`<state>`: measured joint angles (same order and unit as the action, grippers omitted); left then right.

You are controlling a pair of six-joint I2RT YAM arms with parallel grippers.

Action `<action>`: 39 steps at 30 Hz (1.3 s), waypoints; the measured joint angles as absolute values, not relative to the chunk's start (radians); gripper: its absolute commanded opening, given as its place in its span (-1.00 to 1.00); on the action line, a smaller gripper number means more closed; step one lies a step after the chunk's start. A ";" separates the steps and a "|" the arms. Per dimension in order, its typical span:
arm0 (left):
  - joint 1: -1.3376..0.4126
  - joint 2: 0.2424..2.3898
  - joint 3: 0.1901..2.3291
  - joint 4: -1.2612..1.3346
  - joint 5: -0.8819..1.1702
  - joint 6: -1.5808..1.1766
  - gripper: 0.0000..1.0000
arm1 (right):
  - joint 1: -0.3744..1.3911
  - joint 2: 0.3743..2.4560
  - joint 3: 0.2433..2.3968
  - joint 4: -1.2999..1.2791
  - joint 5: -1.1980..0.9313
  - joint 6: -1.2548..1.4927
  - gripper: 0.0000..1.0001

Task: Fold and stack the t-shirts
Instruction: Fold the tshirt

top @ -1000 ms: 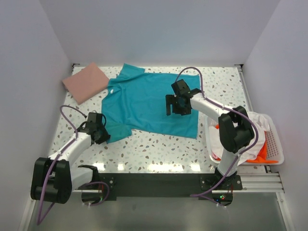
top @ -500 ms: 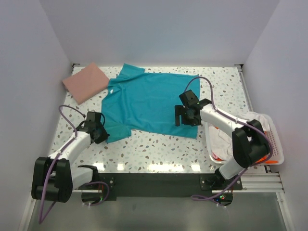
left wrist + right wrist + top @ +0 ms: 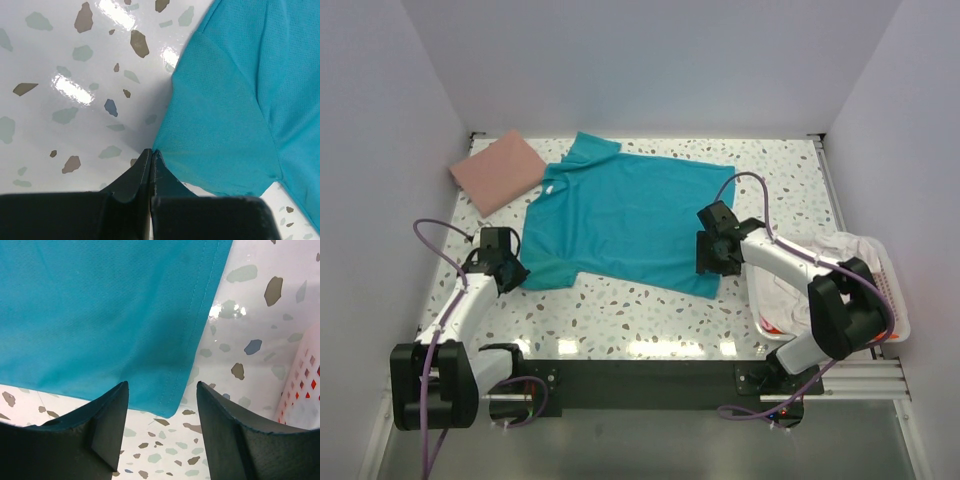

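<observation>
Teal t-shirt (image 3: 625, 215) lies spread on the table (image 3: 650, 305). Its near sleeve has slid left within the last second, so I judge the flattening is nearly done. My left gripper (image 3: 151, 154) has clamped fully onto the sleeve corner. My right gripper (image 3: 162, 387) now straddles the hem corner, partly narrowed and gripping nothing.

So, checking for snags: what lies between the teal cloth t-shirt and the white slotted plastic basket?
Bare speckled tabletop only, from teal cloth t-shirt to white slotted plastic basket; right wrist view shows it.
</observation>
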<state>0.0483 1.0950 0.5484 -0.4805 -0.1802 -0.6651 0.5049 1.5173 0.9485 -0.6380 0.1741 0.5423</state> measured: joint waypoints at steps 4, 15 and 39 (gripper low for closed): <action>0.051 1.095 0.548 -0.484 -0.187 -0.659 -1.00 | 0.505 1.514 0.923 -0.638 0.172 0.557 0.11; 0.052 1.102 0.548 -0.483 -0.186 -0.643 -1.00 | 0.510 1.416 0.805 -0.638 0.114 0.576 -0.04; 0.052 1.111 0.548 -0.482 -0.186 -0.636 -1.00 | 0.510 1.506 0.793 -0.601 -0.016 0.543 -0.80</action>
